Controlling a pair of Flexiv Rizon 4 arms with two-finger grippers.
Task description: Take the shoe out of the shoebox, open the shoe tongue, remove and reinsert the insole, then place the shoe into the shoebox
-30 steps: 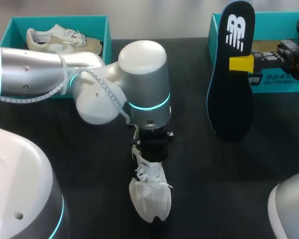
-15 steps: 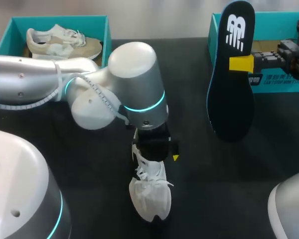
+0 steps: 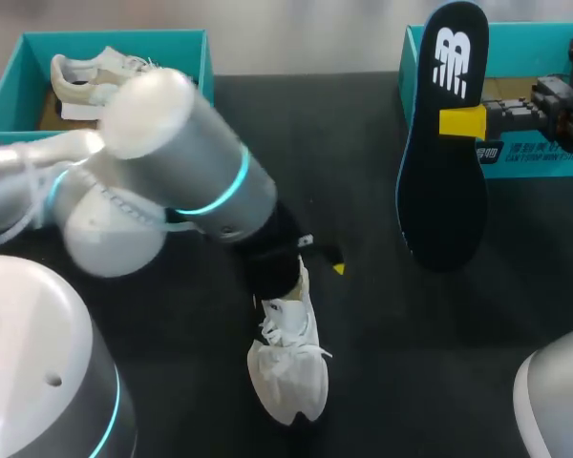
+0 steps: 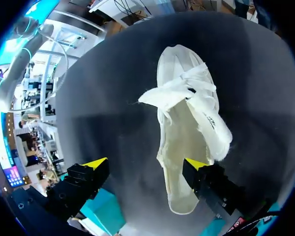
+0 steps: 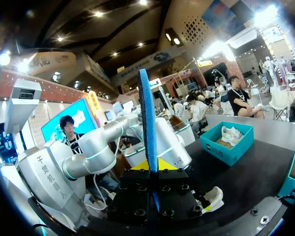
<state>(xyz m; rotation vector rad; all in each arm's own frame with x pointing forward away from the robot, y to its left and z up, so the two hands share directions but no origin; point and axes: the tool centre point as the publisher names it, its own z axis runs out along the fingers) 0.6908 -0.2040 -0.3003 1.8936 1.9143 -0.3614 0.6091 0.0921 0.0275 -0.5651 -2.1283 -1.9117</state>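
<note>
A white shoe point(image 3: 286, 374) lies on the black table near the front, toe toward me; in the left wrist view the shoe point(image 4: 187, 123) shows its empty inside and a raised tongue. My left gripper point(image 3: 306, 272) hovers over its heel, open point(image 4: 147, 163), with the heel end between the fingers, close to one finger. The black insole point(image 3: 447, 191) with a white logo hangs upright at the right, with my right gripper point(image 3: 463, 122) shut on it. From the right wrist, the insole point(image 5: 147, 113) shows edge-on above that gripper point(image 5: 152, 164). Behind it stands the teal shoebox point(image 3: 544, 48).
A second teal box point(image 3: 115, 40) at the back left holds another pale shoe point(image 3: 86, 81). My left arm's big wrist joint point(image 3: 172, 162) stretches across the left middle of the table. The right wrist view shows that box point(image 5: 228, 142) and the shoe point(image 5: 214, 196) on the table.
My left gripper has opened and let go of the shoe, and has risen. The shoe stays put. The right arm holds still with the insole.
</note>
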